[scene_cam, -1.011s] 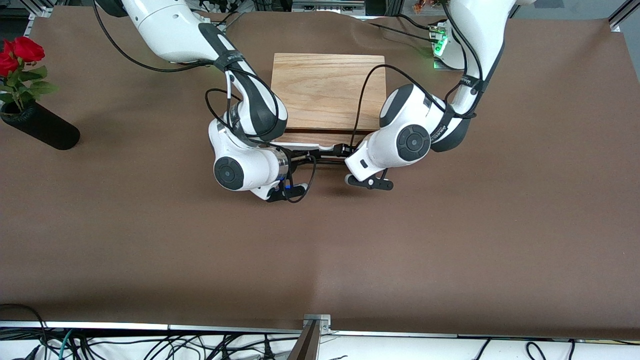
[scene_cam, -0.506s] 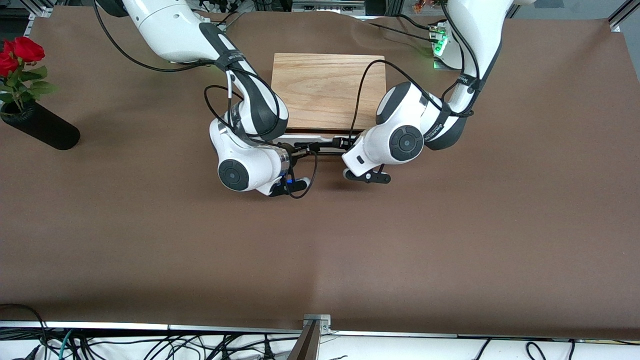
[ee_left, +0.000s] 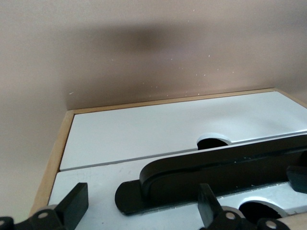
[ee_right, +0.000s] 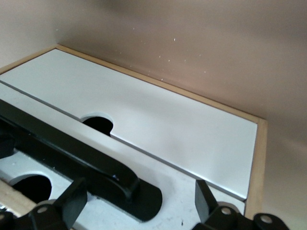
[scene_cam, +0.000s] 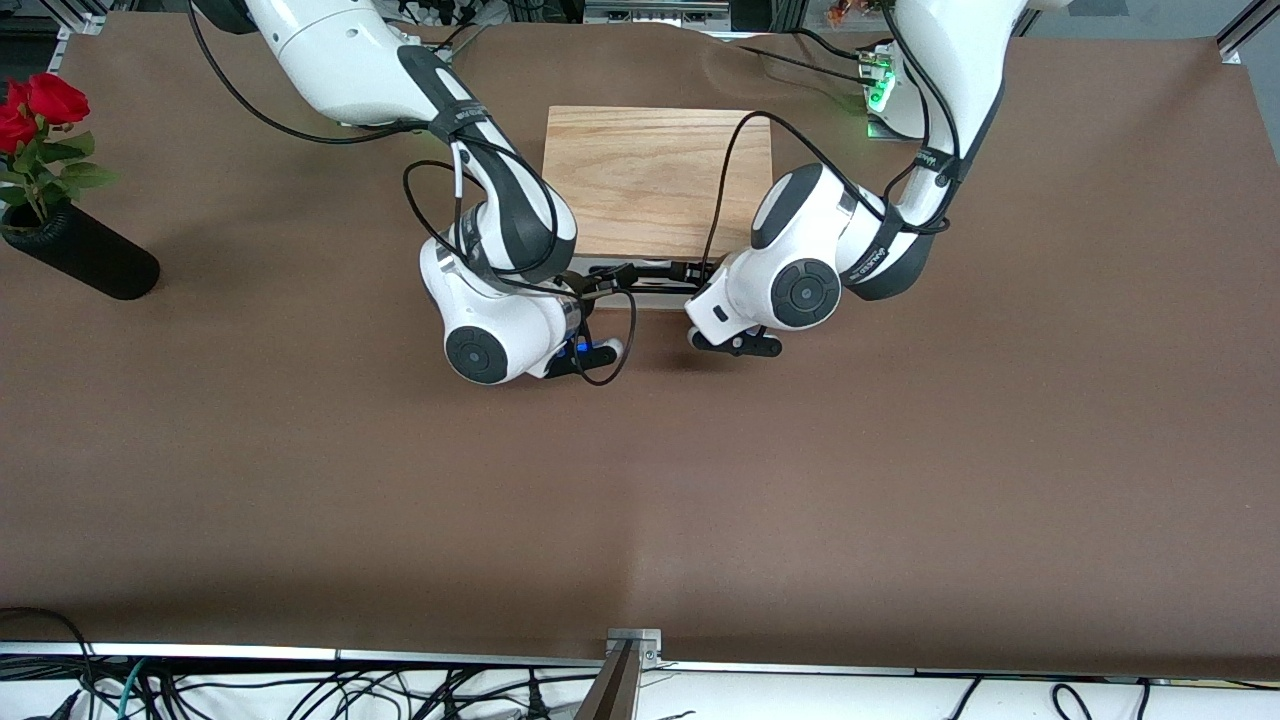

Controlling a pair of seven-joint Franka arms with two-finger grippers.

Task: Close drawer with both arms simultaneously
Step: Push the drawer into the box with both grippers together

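A: Where does the shallow drawer with the white front panel [scene_cam: 652,285] sit?

B: In the light wooden box [scene_cam: 657,180], which rests on the brown desk [scene_cam: 900,480] between the two arm bases. The panel faces the front camera and lies flush with the box frame in both wrist views; only a thin seam shows around it.

A: And its thin black bar handle [ee_left: 211,178]?

B: It runs along the panel, mounted on flat rounded feet, with a half-round cutout showing beside it.

A: The left gripper [ee_left: 144,208]?

B: It is right in front of the box, at the handle end toward the left arm's base. Its black fingers [ee_left: 74,205] are spread apart, one on either side of the handle foot, clamping nothing.

A: The right gripper [ee_right: 136,201]?

B: Also right in front of the box, at the handle's end toward the right arm's base. Its fingers [ee_right: 74,197] stand apart too, straddling the foot of the bar without squeezing it.

A: Anything else near the box?

B: A black cylindrical vase with red roses [scene_cam: 62,240] stands well apart from the box, toward the right arm's end of the desk.
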